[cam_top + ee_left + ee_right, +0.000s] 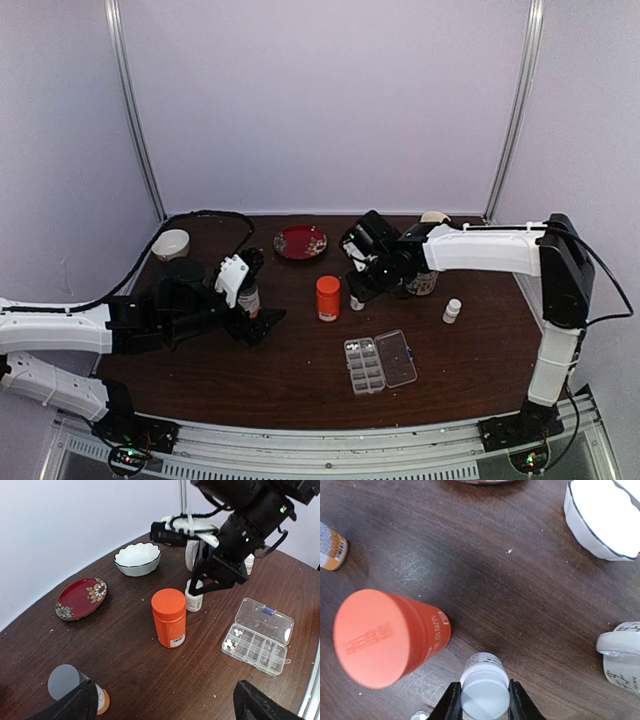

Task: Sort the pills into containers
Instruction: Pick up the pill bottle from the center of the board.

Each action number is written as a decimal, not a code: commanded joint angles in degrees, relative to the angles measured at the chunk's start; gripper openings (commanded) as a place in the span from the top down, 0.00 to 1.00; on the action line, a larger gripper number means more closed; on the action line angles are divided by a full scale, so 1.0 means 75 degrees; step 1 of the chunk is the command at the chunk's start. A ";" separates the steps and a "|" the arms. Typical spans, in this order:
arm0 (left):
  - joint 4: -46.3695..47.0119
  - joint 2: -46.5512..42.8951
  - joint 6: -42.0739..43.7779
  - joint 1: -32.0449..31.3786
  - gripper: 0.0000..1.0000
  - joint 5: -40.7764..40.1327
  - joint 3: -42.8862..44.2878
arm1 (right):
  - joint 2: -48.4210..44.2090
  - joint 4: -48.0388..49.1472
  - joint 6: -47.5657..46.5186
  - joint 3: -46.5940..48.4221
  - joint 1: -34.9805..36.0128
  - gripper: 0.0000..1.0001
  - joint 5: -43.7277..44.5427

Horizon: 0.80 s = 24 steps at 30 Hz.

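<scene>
**A:** Which step is in hand?

**B:** Fetching a supply bottle, I'd say. The right gripper [484, 702] is down over the white bottle [482, 687], with 1 finger against each side of its cap, pinching it. The bottle stands upright on the table [125, 650] and, as far as I can tell, is not yet lifted.

**A:** And the other arm?

**B:** The left gripper [165, 711] hangs off to the side, its 2 fingers spread wide and holding nothing.

**A:** Where do the pills stand?

**B:** A few pills [229, 643] lie in the end compartments [250, 645] of the pill box [262, 654]. The others look bare. Its lid [265, 621] is swung open and lies flat. The box is well apart from the white bottle, nearer the arms' bases.

**A:** So what does the next move call for?

**B:** Probably a firm squeeze and a straight lift, because the orange bottle [385, 637] stands just beside the white one and a sideways drag could knock it. The cap looks shut, so it likely has to come off before any pills reach the box. That may need the left gripper to steady the bottle.
</scene>
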 commanded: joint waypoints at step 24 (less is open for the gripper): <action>0.4466 0.0242 0.2546 -0.0196 0.03 0.2445 -0.0951 | -0.4123 0.4054 0.0887 -0.2244 0.1808 0.99 -0.2924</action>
